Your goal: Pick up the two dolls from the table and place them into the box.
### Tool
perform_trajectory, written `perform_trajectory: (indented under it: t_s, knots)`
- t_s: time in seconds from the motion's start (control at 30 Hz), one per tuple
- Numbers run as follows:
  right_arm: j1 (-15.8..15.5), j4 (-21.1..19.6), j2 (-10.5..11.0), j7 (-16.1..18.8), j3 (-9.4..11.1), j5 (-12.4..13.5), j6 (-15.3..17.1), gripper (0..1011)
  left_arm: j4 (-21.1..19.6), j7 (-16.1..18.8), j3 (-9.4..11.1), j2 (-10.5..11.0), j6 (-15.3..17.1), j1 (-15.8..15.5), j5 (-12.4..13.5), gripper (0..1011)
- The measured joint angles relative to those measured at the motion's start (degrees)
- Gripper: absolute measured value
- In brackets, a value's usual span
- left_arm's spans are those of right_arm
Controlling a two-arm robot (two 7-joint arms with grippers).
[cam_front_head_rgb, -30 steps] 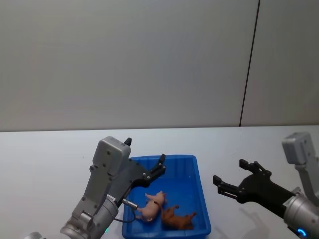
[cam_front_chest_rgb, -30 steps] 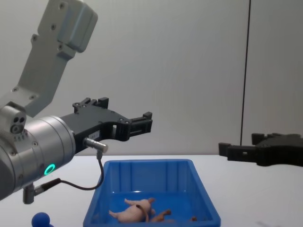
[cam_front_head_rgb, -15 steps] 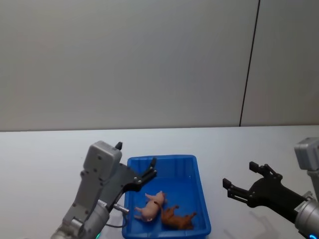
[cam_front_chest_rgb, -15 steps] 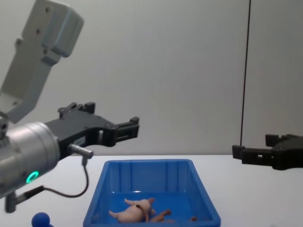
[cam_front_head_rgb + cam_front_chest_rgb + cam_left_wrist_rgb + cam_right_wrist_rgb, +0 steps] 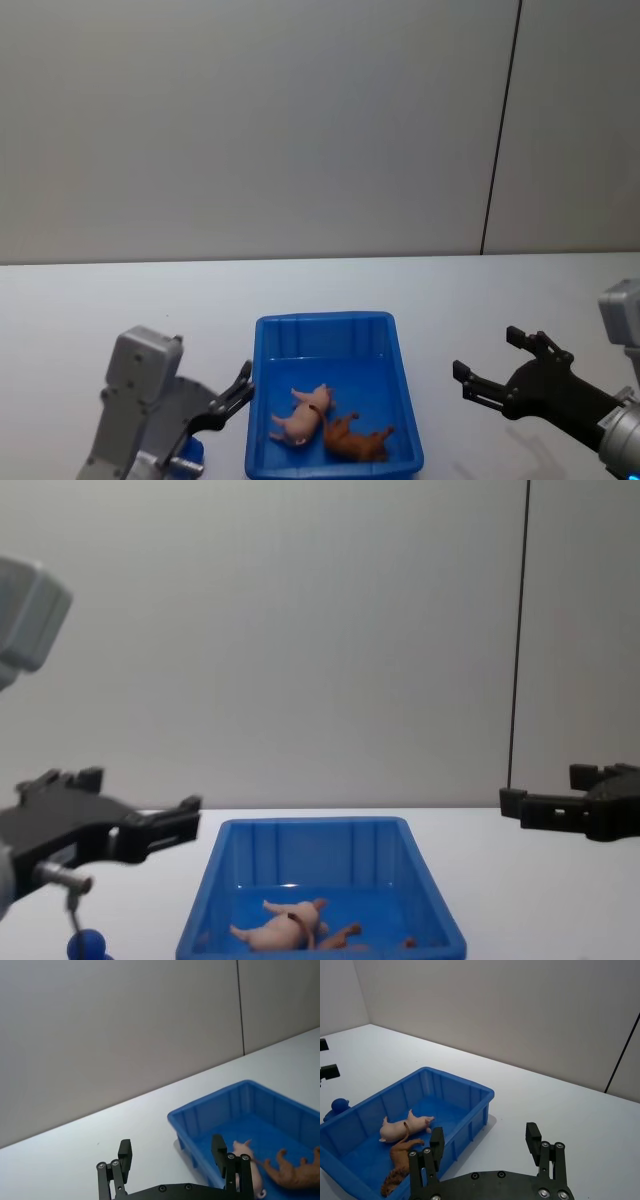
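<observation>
1. Holds the left gripper (image 5: 225,400) low over the white table (image 5: 100,310), just left of the blue box (image 5: 325,319). Leaves its two black fingers spread wide apart, clamped on neither doll.
2. From the chest, shows that left gripper (image 5: 130,810) roughly level. Aims the tips rightward at the left wall of the box (image 5: 310,825), close to the rim but apart from it.
3. From the left wrist, sets one finger of the left gripper (image 5: 171,1160) over bare table (image 5: 75,1150) and the other in front of the near side wall of the box (image 5: 210,1100).
4. Holds the right gripper (image 5: 488,355) above the table well to the right of the box, jaws likewise parted wide. Points the fingertips leftward toward the box, seen from the chest (image 5: 545,790) and from the right wrist (image 5: 485,1142).
5. Places the box upright on the table between the two grippers, its long sides running away from the robot.
6. Inside the box, lays the pale pink pig (image 5: 303,412) on its side toward the near end of the floor.
7. Lays the brown lion (image 5: 355,438) on its side just beside the pig, to its right and nearer the front wall. Cannot tell whether touching.
8. Just outside the box's near-left corner, rests a small blue knob (image 5: 88,945).
</observation>
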Motion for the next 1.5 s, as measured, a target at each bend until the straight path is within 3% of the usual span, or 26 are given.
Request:
perform_trajectory:
  t_s: [0.23, 0.5, 1.1, 1.5]
  knots:
    - [-0.1, -0.1, 0.1, 0.0, 0.0, 0.0, -0.1, 1001, -0.3, 1.8, -0.9, 2.0, 0.8, 2.4, -1.8, 1003]
    - [-0.2, -0.2, 0.2, -0.1, 0.1, 0.1, -0.1, 1001, 1.2, 1.5, -1.4, 2.4, 1.4, 3.0, -2.3, 1003]
    - [-0.3, -0.2, 0.3, 0.0, 0.1, 0.1, -0.2, 1001, 8.9, -4.1, -1.5, 0.0, 2.1, 0.7, -1.9, 1003]
    - [-0.3, -0.2, 0.3, 0.0, 0.1, 0.1, -0.2, 1001, 11.6, -6.2, -1.6, -0.6, 3.3, 0.4, -2.0, 1003]
